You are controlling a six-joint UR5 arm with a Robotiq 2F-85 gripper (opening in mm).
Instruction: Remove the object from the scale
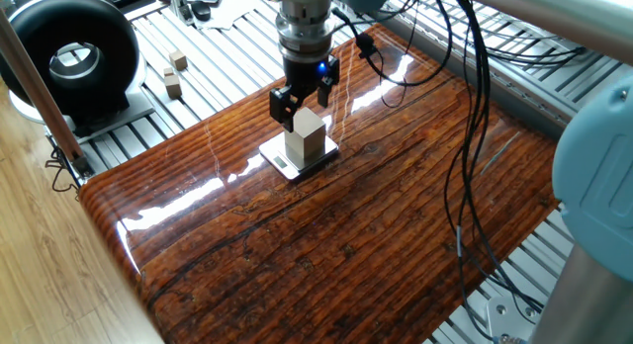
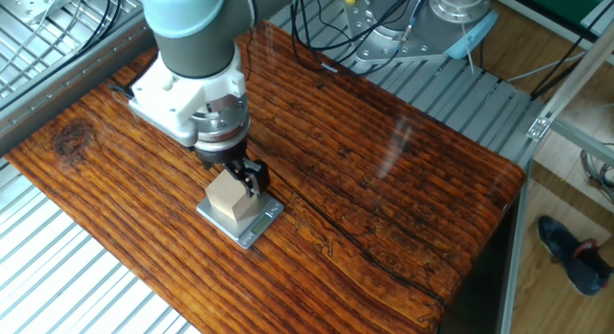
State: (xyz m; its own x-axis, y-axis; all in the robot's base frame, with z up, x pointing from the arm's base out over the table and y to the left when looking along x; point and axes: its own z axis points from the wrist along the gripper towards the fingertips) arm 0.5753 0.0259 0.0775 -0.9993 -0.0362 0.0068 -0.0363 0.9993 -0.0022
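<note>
the cube (image 1: 306,134) is not yet removed and sits squarely on the scale (image 1: 281,159) on the bench (image 1: 396,215), while the hand (image 1: 306,99) is spread wide around its top with nothing grasped, so gripping, lifting and setting aside are judged left.

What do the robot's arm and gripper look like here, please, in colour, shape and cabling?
The arm is a thick, rounded, pale blue-grey tube. Below it sits a white wrist housing and a ribbed silver metal cylinder. The gripper has two short black fingers, with a small blue light glowing just above them. Black cables trail from the arm across the table.
</note>
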